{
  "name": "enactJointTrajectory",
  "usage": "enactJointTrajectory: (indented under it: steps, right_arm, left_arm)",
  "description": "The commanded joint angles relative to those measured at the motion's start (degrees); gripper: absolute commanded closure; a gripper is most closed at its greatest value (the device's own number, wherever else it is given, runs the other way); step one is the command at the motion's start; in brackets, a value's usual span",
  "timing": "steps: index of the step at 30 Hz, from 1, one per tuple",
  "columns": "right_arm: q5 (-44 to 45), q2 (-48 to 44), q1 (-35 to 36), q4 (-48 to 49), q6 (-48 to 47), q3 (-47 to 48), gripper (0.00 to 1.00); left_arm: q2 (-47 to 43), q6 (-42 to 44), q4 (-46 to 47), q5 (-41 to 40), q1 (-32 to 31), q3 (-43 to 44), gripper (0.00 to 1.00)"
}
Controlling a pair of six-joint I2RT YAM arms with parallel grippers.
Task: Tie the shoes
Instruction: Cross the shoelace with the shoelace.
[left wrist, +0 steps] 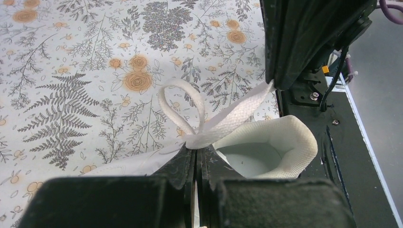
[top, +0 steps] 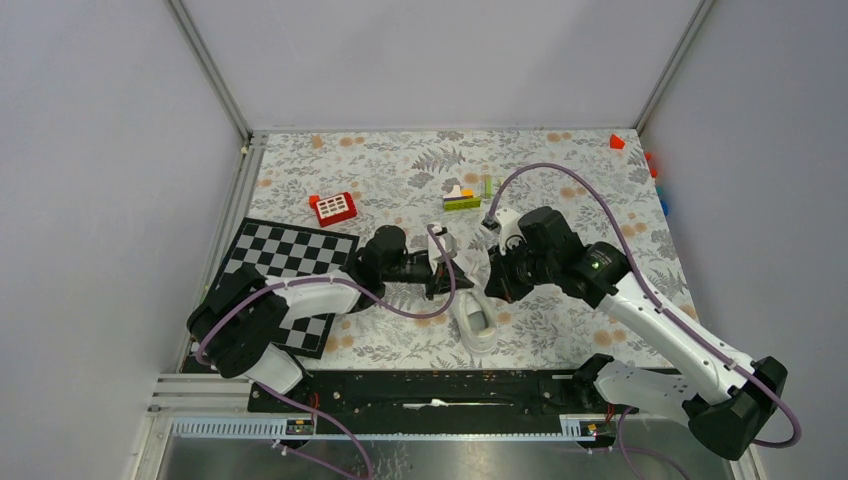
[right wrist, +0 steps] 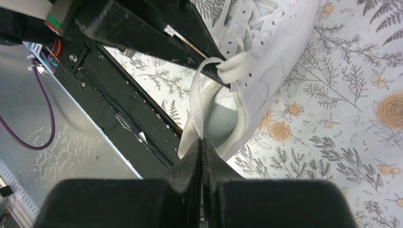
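The sneaker (top: 477,325) lies between the arms, left gripper (left wrist: 197,151) and right gripper (right wrist: 202,142) each clamped tight on its lace (left wrist: 237,116), so an uneven pull may collapse the small loop (left wrist: 162,102) or drag the sneaker.

Plain grey walls (top: 100,150) enclose a floral-patterned table (top: 400,165).
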Motion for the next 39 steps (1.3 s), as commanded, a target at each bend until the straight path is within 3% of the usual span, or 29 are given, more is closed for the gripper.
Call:
enactJointTrajectory:
  steps: [1, 11, 21, 31, 39]
  right_arm:
    - [1.89, -1.60, 1.72, 0.19, 2.06, -2.38, 1.00]
    - [3.71, -1.53, 2.79, 15.15, 10.99, -11.02, 1.00]
    - [10.18, -1.50, 2.77, 22.99, 14.46, -14.85, 1.00]
    - [10.64, -0.27, 2.76, 23.19, 14.80, -15.63, 1.00]
    - [5.05, -0.37, 2.77, 22.41, 14.22, -15.56, 1.00]
  left_arm:
    - [-0.50, -4.92, 10.99, -2.05, -0.25, -1.87, 1.00]
    - [-1.32, -6.35, 13.27, -1.03, -0.08, -4.03, 1.00]
    - [-2.55, -5.47, 11.45, 0.24, 0.69, -4.70, 1.00]
    - [-2.74, -5.32, 11.24, 0.41, 1.43, -5.25, 1.00]
    - [-2.74, -5.46, 11.99, 0.05, 1.51, -5.68, 1.00]
